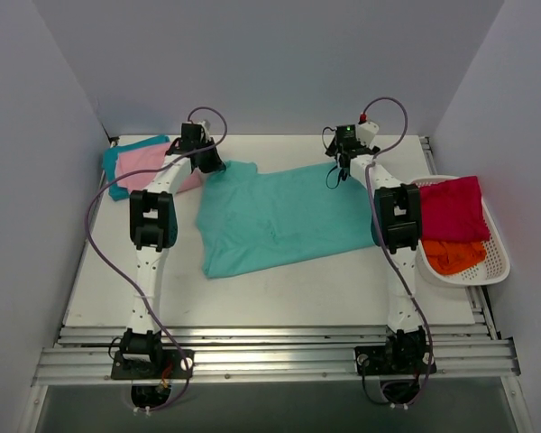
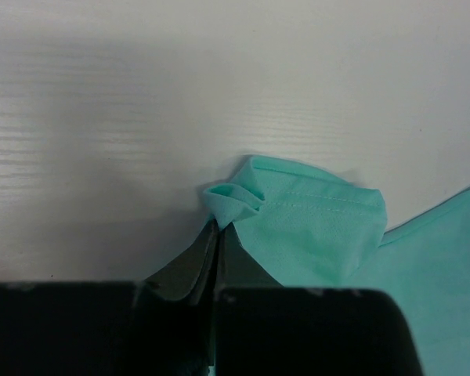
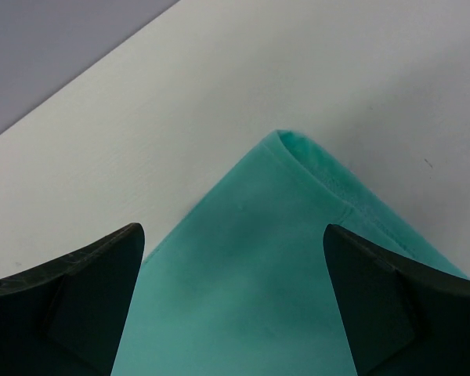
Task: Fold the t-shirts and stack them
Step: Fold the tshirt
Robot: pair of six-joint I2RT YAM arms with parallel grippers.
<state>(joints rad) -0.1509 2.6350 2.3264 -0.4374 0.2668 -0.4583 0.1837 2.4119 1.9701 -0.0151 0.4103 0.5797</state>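
Observation:
A mint green t-shirt [image 1: 279, 216] lies spread flat across the middle of the table. My left gripper [image 1: 212, 165] is at its far left corner, shut on a bunched fold of the shirt's hem [image 2: 235, 200]; the jaws [image 2: 218, 223] meet with cloth pinched at their tips. Over the shirt's far right corner hangs my right gripper [image 1: 341, 171], open. In the right wrist view that corner [image 3: 258, 258] lies flat on the table between the wide-apart fingers [image 3: 231, 231], untouched. A folded pale pink t-shirt [image 1: 144, 167] rests on a teal blue one [image 1: 117, 180] at the back left.
A white basket [image 1: 498, 244] at the right edge holds a crimson t-shirt [image 1: 451, 209] and an orange t-shirt [image 1: 453, 255]. Grey walls close in the table on the left, back and right. The arm bases sit on rails at the near edge.

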